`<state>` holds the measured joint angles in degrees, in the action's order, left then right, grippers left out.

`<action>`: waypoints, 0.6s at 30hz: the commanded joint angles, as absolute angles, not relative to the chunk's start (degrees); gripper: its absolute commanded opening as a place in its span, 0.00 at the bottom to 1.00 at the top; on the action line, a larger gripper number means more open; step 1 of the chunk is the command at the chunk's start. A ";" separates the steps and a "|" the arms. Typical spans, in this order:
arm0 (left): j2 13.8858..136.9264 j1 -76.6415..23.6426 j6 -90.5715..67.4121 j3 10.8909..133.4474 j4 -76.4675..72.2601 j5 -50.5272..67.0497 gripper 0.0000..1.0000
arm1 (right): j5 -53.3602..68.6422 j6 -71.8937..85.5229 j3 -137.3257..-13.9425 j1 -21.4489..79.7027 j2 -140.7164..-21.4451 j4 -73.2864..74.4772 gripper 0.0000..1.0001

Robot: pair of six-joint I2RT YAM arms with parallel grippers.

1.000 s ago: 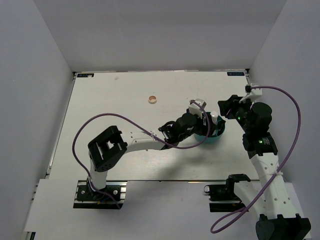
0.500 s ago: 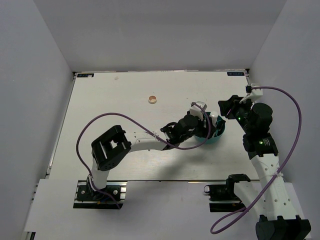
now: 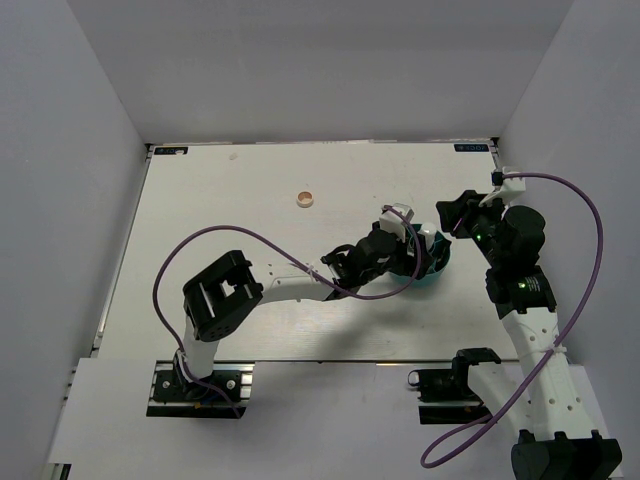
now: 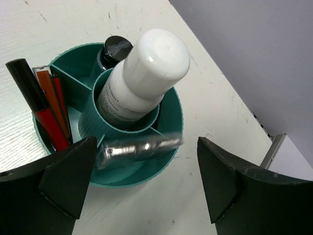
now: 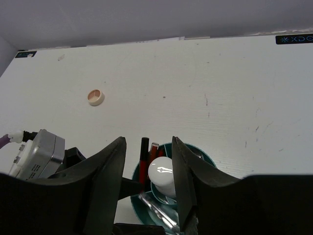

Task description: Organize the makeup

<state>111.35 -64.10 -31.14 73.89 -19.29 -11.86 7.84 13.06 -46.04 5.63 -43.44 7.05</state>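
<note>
The teal divided tub (image 4: pixel 174 122) holds the white bottle (image 4: pixel 146 73) upright in its middle cup, a black tube (image 4: pixel 116 47) behind it and red-and-black pencils (image 4: pixel 46 105) at the left. A silver-capped vial (image 4: pixel 139 147) lies blurred across the near compartment. My left gripper (image 4: pixel 145 164) is open and empty just above the tub's near rim. My right gripper (image 5: pixel 148 147) is open and empty, higher up over the tub (image 5: pixel 205 156) and the bottle (image 5: pixel 163 172). The round peach compact (image 3: pixel 306 199) sits alone on the table. The square black palette is out of view.
The tub (image 3: pixel 437 268) sits right of centre on the white table, with the left arm reaching across to it and the right arm just to the right of it. Grey walls enclose the table on three sides. The compact also shows in the right wrist view (image 5: pixel 96 97).
My left gripper lowered slightly toward the tub, then held still. The vial looks motion-blurred in the near compartment. The right arm has not moved.
</note>
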 commanded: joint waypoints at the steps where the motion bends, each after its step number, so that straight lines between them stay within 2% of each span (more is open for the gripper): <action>1: 109.51 -64.42 -31.20 74.62 -19.86 -12.04 0.93 | 7.65 12.66 -46.32 5.36 -42.45 4.39 0.48; 4: 109.25 -64.42 -31.20 74.53 -19.95 -12.04 0.97 | 7.65 12.57 -46.32 5.36 -42.36 4.48 0.49; 10: 107.76 -64.42 -30.85 74.53 -19.95 -12.30 0.98 | 7.56 12.39 -46.23 5.27 -42.10 4.48 0.48; 18: 96.53 -64.42 -28.83 70.23 -17.85 -14.32 0.98 | 8.00 11.78 -46.23 5.19 -41.92 4.22 0.51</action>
